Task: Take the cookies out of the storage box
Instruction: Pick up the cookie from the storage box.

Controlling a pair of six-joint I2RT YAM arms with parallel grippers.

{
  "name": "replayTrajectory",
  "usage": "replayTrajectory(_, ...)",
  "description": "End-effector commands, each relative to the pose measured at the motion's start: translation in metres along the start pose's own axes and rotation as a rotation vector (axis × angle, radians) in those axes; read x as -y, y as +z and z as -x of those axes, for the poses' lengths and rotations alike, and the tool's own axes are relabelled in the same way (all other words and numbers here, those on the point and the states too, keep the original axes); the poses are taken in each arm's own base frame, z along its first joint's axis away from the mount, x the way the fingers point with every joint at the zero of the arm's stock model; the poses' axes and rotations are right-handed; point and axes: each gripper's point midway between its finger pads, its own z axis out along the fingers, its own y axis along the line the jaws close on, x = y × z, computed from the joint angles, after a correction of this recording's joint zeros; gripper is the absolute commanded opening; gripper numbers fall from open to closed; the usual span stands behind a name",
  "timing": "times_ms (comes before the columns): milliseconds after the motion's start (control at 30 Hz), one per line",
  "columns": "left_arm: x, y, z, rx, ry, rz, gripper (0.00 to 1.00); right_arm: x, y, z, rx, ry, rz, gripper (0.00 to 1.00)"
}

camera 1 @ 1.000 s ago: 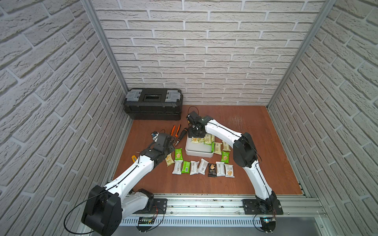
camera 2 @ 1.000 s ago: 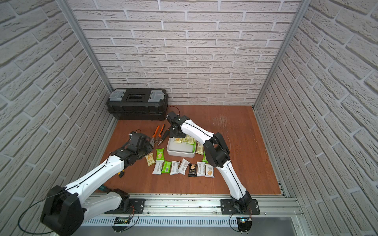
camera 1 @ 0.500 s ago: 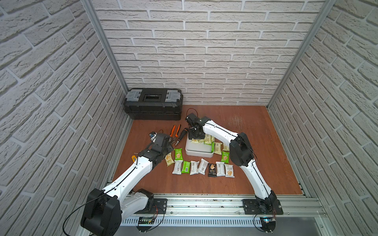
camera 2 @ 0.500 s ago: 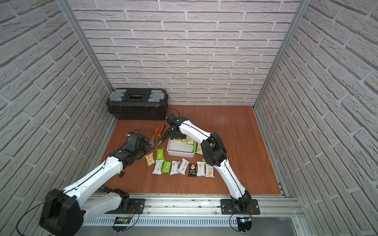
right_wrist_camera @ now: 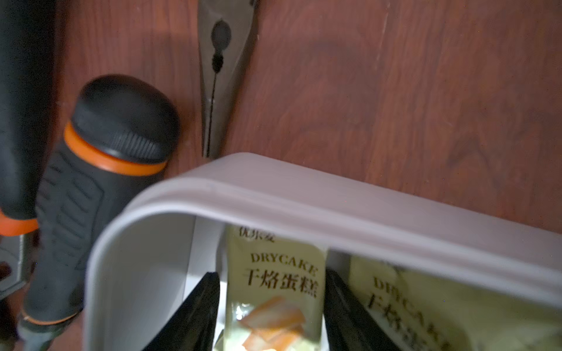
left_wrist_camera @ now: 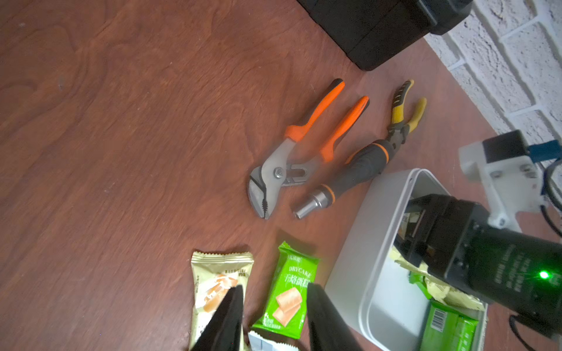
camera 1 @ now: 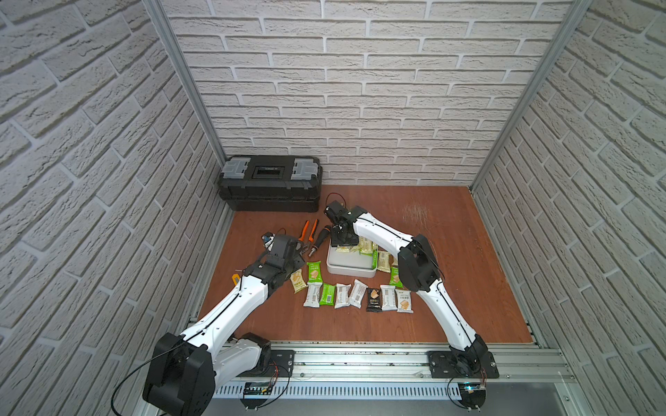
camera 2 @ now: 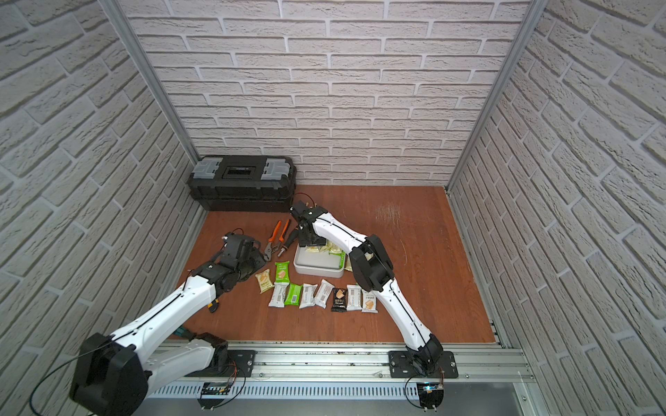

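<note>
Whitewashed brick panels enclose a brown wooden tabletop (camera 1: 432, 288). The white storage box (camera 1: 349, 272) is set near its middle, in front of a black toolbox (camera 1: 270, 187) placed against the back wall. Most of the cookies (camera 1: 355, 293) are laid out on the tabletop outside the box. A row of wrapped packets, white, green and one black packet (camera 1: 373, 299), is seen in front of it, and more are seen at its right side. Several pale yellow and green packets are seen inside the box, along its far side.

The right hand (right_wrist_camera: 271, 275) is placed inside the far left corner of the box. Its fingers (right_wrist_camera: 200, 304) are set apart on either side of a pale yellow packet (right_wrist_camera: 282, 261) marked DRYCAKE; whether the packet is pinched cannot be told.

The left hand (left_wrist_camera: 273, 287) is held above the tabletop to the left of the box, fingers apart with nothing between them, over a green packet (left_wrist_camera: 286, 288) and a pale packet (left_wrist_camera: 213, 279).

Orange-handled pliers (left_wrist_camera: 304, 142), a black screwdriver handle (left_wrist_camera: 359, 170) and yellow-handled pliers (left_wrist_camera: 404, 112) are laid between box and toolbox.
</note>
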Motion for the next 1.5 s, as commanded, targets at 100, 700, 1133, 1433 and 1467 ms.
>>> replayTrajectory(100,-0.004,-0.001,0.0,-0.001,0.001,-0.001,0.4,0.01,0.006,-0.006,-0.024,-0.009,-0.055,0.54)
replayTrajectory(700,-0.01,-0.001,0.003,0.01,-0.02,0.017,0.39,0.007,-0.012,0.002,-0.001,-0.038,-0.036,0.32)
replayTrajectory(1133,-0.007,-0.002,0.007,0.02,-0.025,0.013,0.38,0.002,-0.081,0.001,0.059,-0.015,0.085,0.25)
replayTrajectory(1433,0.006,-0.004,0.012,0.02,0.025,-0.018,0.38,0.038,-0.131,-0.021,0.112,0.003,0.071,0.24)
replayTrajectory(1467,0.009,-0.005,0.013,0.02,0.039,-0.024,0.38,0.046,-0.137,-0.026,0.118,0.01,0.07,0.24)
